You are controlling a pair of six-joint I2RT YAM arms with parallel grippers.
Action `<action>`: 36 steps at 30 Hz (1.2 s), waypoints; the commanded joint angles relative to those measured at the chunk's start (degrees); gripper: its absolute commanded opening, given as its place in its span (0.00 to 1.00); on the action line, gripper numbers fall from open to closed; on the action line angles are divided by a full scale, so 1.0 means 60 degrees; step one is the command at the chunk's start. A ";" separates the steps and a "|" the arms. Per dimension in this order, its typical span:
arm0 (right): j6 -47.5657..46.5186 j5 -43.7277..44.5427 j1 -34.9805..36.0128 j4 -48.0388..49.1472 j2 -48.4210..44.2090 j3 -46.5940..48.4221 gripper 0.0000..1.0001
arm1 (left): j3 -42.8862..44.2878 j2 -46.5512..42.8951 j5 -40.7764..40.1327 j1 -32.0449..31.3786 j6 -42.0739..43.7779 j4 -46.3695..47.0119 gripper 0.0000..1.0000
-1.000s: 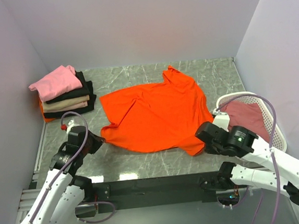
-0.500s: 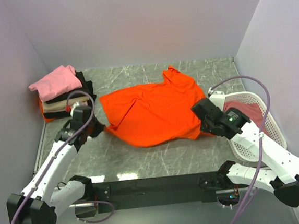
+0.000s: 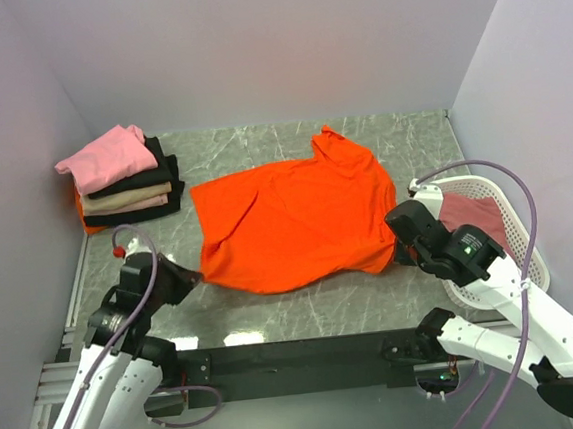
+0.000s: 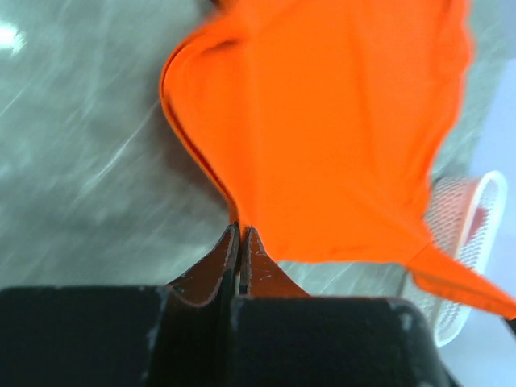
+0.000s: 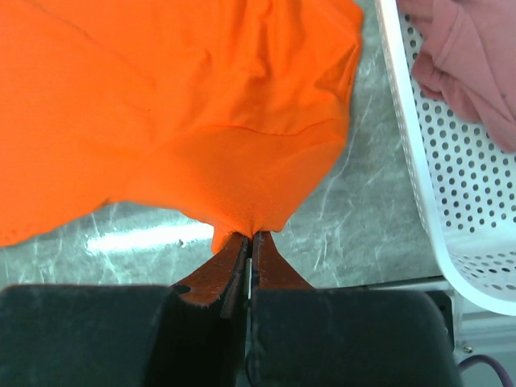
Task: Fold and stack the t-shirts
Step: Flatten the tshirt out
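Left of the white basket [image 3: 516, 224], as seen from above, the orange t-shirt [image 3: 297, 224] is spread unfolded on the tabletop [image 3: 275, 316], its right edge just beside the basket. Well apart from the basket, at the far left corner, a stack of folded t-shirts [image 3: 129, 193] is seen, a pink one [image 3: 106, 158] on top. One dusty rose-red t-shirt [image 3: 473, 220] is held in the basket; nothing else can be made out in it. The task is judged partly done: several shirts are folded and stacked, while the orange one has yet to be folded and the one in the basket has yet to be taken out. The left hand [image 3: 197, 276] is placed at the near corner farthest from the basket, the right hand [image 3: 398, 253] at the near corner beside it.

From the left wrist, the jaws are shown fully closed, with a thin edge of orange cloth pinched between them.

From the right wrist, the jaws are likewise closed tight on a tuck of orange hem, and the rose-red shirt is seen inside the basket's perforated wall.
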 commanded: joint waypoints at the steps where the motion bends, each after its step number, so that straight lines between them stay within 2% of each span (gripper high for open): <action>1: -0.0063 -0.0048 -0.0048 -0.0024 -0.0162 -0.0028 0.00 | 0.0369 -0.0585 0.0093 -0.0025 -0.0096 -0.1724 0.05; 2: -0.0063 -0.0048 -0.0048 -0.0009 -0.0147 -0.0043 0.00 | 0.0675 -0.0556 0.0093 -0.0025 -0.0022 -0.1901 0.24; 4: -0.0092 -0.0106 -0.0048 0.0108 -0.0001 0.0001 0.00 | 0.1028 -0.0309 0.0078 -0.0025 0.0197 -0.2208 0.45; 5: -0.0107 -0.0135 -0.0048 0.0181 0.0043 0.0001 0.00 | 0.1392 -0.0206 0.0078 -0.0025 0.0242 -0.2210 0.63; 8: -0.0165 -0.0252 -0.0048 0.0357 0.0161 0.0031 0.00 | 0.1761 0.0394 -0.0783 -0.0025 0.0505 -0.1481 0.84; 10: -0.0209 -0.0311 -0.0048 0.0445 0.0205 0.0001 0.00 | 0.1849 0.1239 -0.0917 -0.0025 0.0724 -0.0749 0.94; 12: -0.0209 -0.0311 -0.0048 0.0431 0.0176 -0.0013 0.00 | 0.1894 0.2033 -0.1035 -0.0010 0.0813 0.0583 0.96; 17: -0.0253 -0.0442 -0.0034 0.0533 0.0030 -0.0086 0.00 | 0.2301 0.5386 -0.1020 -0.0010 0.1194 0.3788 0.95; 21: -0.0180 -0.0574 -0.0048 0.0650 0.0058 -0.0262 0.00 | 0.3385 0.7891 -0.0845 -0.0010 0.1560 0.4891 0.95; 22: -0.0165 -0.0589 -0.0019 0.0665 0.0073 -0.0306 0.00 | 0.3620 0.8737 -0.0888 0.0004 0.1764 0.5025 0.95; 28: -0.0063 -0.0721 -0.0033 0.0826 0.0014 -0.0541 0.00 | 0.5654 1.1435 -0.1385 0.0063 0.2248 0.5189 0.96; 36: -0.0004 -0.0619 -0.0019 0.0709 -0.0015 -0.0424 0.00 | 0.7327 1.4045 -0.1240 0.0341 0.2498 0.4602 0.96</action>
